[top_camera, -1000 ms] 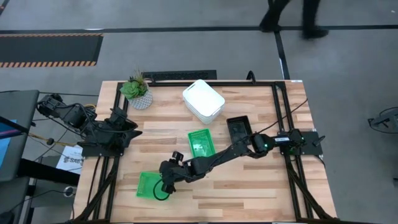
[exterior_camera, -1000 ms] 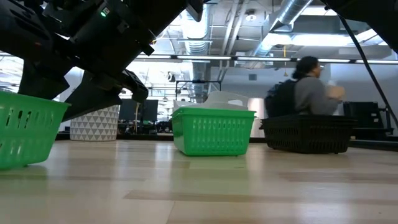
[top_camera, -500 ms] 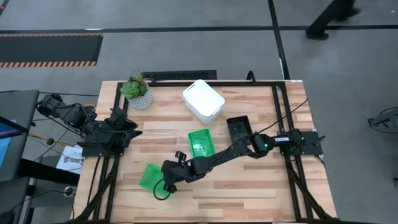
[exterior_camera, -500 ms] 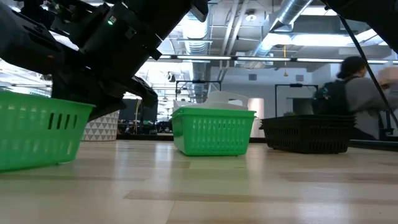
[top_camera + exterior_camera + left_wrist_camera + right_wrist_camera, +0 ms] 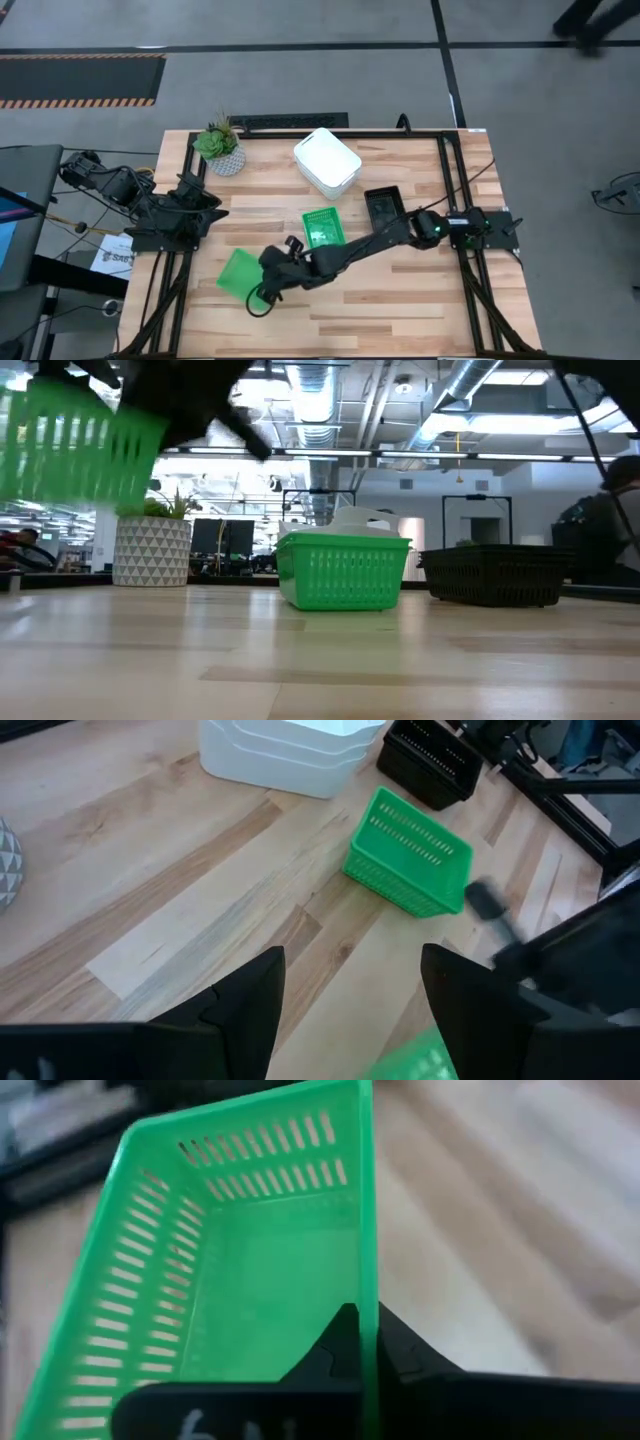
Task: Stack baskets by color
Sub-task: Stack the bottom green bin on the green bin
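My right gripper (image 5: 360, 1345) is shut on a bright green basket (image 5: 240, 272), which hangs tilted over the table's near left; the low view shows this basket (image 5: 80, 445) high above the wood. A second green basket (image 5: 322, 228) rests on its base at mid-table. Right of it is a black basket (image 5: 384, 207), and the white baskets (image 5: 327, 161) stand stacked at the far middle. My left gripper (image 5: 350, 995) waits open at the table's left edge, above the wood. My right gripper pinches one side wall of the green basket at its rim (image 5: 367, 1270), one finger inside the basket and one outside. The fingers come slanting down from the table's right and lie along that wall. The basket is lifted clear and tilted.
A potted plant (image 5: 222, 147) in a patterned white pot stands at the far left corner. Bare wood lies along the near edge and near right. A black frame rail (image 5: 455, 190) runs along the right side. A person moves in the room beyond the table.
My right gripper has shut on the green basket's wall, then risen and rolled. The basket, which lay flat on the table's near left, has tipped up and is now lifted clear, slightly farther from the near edge.
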